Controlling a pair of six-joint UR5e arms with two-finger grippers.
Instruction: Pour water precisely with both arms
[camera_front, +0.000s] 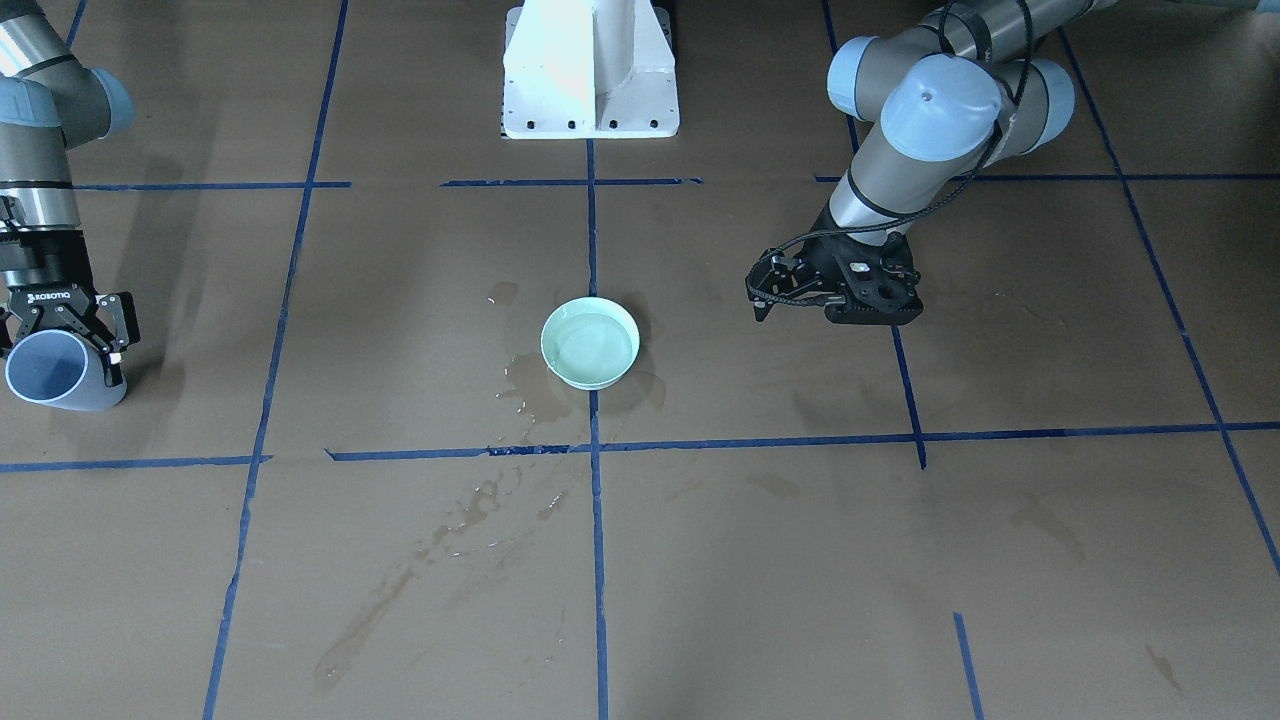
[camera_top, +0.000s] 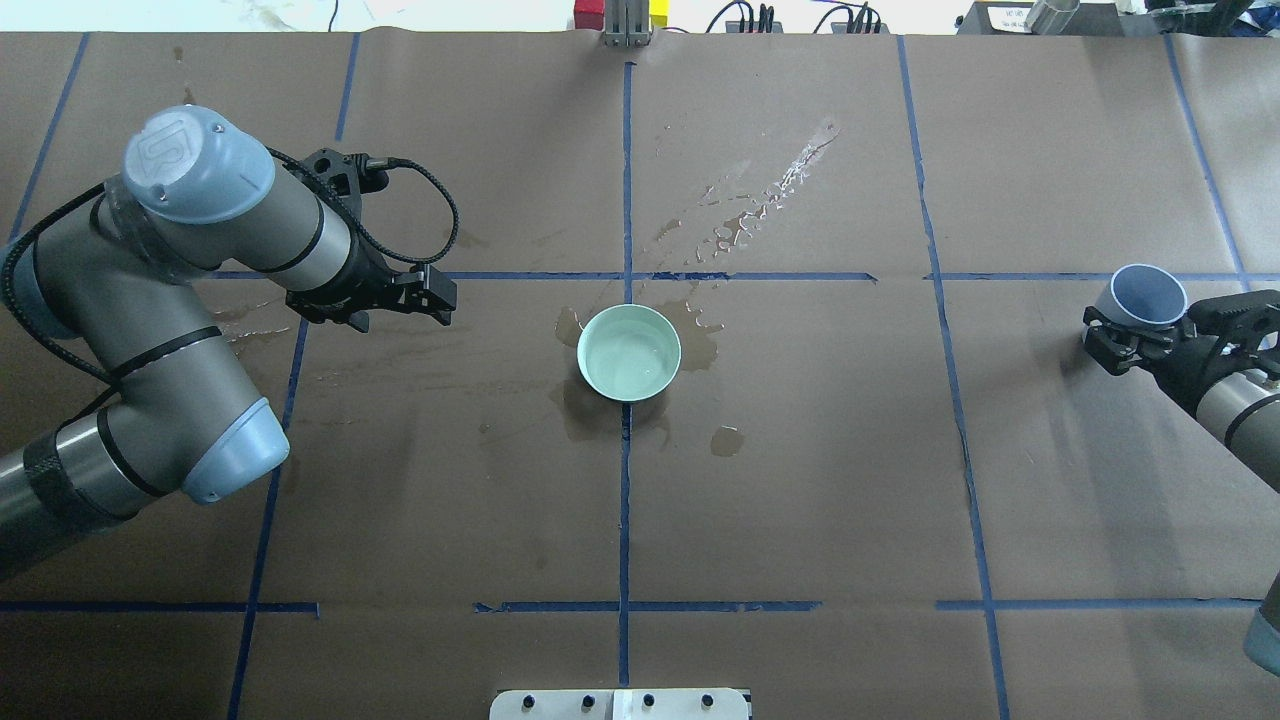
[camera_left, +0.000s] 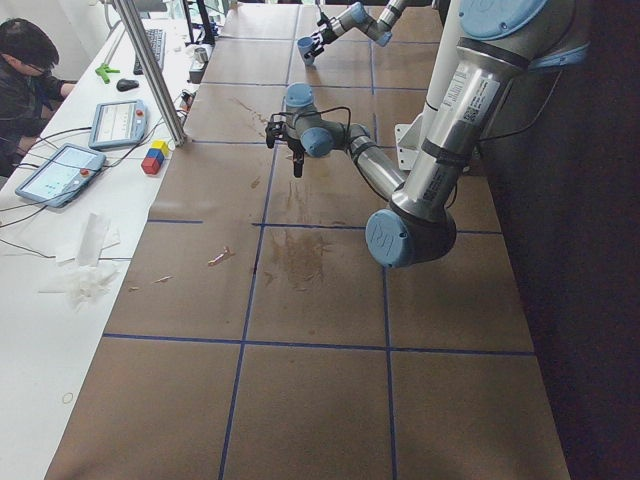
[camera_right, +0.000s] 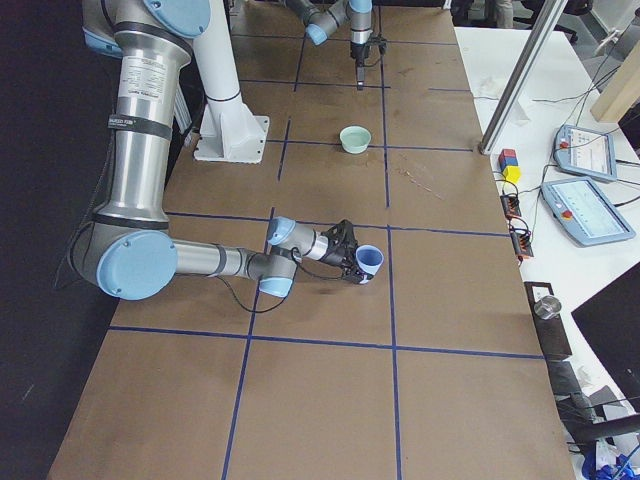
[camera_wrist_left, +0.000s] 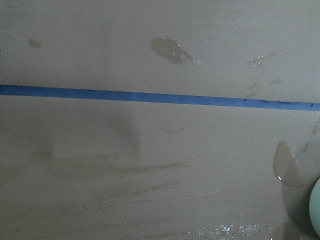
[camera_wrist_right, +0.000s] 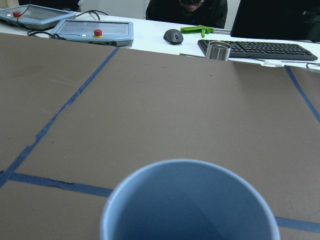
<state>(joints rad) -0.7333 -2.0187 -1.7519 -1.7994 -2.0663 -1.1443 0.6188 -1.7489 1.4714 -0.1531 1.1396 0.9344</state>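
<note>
A pale green bowl (camera_front: 590, 305) (camera_top: 629, 388) stands at the table's middle and holds clear water (camera_front: 592, 350). It also shows far off in the exterior right view (camera_right: 354, 139), and its rim edge shows in the left wrist view (camera_wrist_left: 316, 205). My right gripper (camera_front: 62, 345) (camera_top: 1150, 322) is shut on a blue cup (camera_front: 50, 375) (camera_top: 1148, 295) (camera_right: 370, 262), tilted with its mouth toward the operators' side. The cup's inside looks empty in the right wrist view (camera_wrist_right: 190, 205). My left gripper (camera_front: 765, 298) (camera_top: 442, 296) is open and empty, low over the paper beside the bowl.
The white pedestal (camera_front: 590, 75) stands at the robot's side. Dark wet stains (camera_front: 530, 385) (camera_top: 760, 205) lie around and beyond the bowl. Blue tape lines cross the brown paper. Tablets (camera_wrist_right: 92, 30), a keyboard (camera_wrist_right: 260, 49), a metal cup (camera_wrist_right: 218, 50) and an operator are past the far edge.
</note>
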